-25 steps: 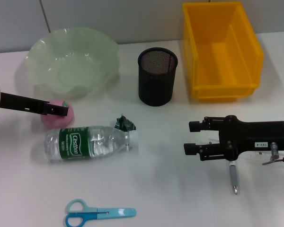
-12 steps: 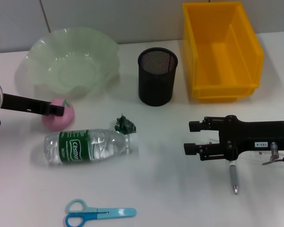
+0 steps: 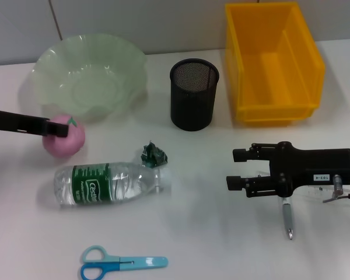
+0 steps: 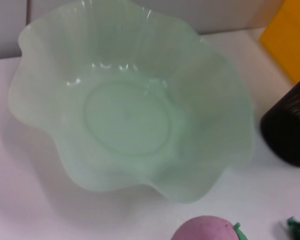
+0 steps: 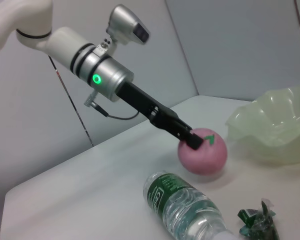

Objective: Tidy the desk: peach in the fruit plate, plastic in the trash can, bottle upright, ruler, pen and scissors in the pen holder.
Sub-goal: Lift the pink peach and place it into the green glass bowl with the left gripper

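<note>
My left hand (image 3: 61, 130) holds the peach (image 3: 64, 140).
It sits beside the green plate (image 3: 52, 67); my right hand (image 3: 236, 170) hangs wide above the tabletop (image 3: 221, 233).

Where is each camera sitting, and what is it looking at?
Head view: up high, looking down at the desk; both arms show, left gripper at the peach, right gripper parked above the pen.
Left wrist view: above the fruit plate; no robot parts show.
Right wrist view: low, facing across to the left arm.
All three share the peach and plate.
</note>
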### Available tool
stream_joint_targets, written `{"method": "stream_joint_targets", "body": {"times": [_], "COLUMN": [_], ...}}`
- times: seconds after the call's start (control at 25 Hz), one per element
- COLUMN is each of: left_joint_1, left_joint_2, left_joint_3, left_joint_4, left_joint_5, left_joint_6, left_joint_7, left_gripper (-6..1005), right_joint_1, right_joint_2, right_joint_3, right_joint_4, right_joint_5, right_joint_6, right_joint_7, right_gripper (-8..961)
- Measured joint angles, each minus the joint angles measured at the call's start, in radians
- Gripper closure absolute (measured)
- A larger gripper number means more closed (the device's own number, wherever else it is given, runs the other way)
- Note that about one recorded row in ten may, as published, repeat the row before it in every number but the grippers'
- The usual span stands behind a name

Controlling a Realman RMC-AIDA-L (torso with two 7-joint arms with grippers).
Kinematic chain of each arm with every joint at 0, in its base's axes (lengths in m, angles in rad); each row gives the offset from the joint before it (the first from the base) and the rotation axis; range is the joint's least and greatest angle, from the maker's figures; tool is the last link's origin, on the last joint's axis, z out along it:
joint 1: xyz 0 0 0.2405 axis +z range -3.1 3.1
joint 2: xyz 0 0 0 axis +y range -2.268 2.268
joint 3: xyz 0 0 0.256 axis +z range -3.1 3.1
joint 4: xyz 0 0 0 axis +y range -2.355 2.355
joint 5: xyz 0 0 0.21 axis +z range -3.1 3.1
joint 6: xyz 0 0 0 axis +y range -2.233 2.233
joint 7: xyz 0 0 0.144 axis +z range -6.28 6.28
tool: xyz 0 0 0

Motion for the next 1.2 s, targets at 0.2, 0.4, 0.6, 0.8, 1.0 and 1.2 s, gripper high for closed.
{"method": "stream_joint_targets", "body": {"times": [0.2,0.4,0.6,0.8,1.0,1.2], "left_joint_1": [0.019,0.053,0.055,-0.002,-0.053,-0.073], "left_joint_2": [0.016,0.023,-0.024,-0.023,-0.029,-0.029], "left_joint_3": [-0.089,-0.092,-0.073,0.039,0.129,0.184], "left_joint_4": [0.043,0.032,0.003,-0.148,-0.233,-0.272], "left_joint_5": [-0.113,-0.311,-0.382,-0.456,-0.466,-0.469], "left_joint_6": [0.099,0.053,-0.118,-0.336,-0.534,-0.627], "left_joint_7": [0.022,0.070,0.175,0.266,0.296,0.297], "left_gripper": [711,748,787,846,887,848], "right_joint_1": [0.001,0.001,0.000,0.001,0.001,0.002], "right_joint_2": [0.000,0.000,0.000,0.001,0.003,0.003], "right_joint_3": [0.000,0.000,0.000,0.000,0.000,0.000], "right_joint_4": [0.000,0.000,0.000,0.000,0.000,0.002], "right_joint_5": [0.000,0.000,0.000,0.000,0.000,0.000], "right_joint_6": [0.001,-0.001,-0.002,-0.003,-0.004,-0.004], "right_joint_7": [0.000,0.000,0.000,0.000,0.000,0.000], "right_gripper": [176,176,176,176,176,176]}}
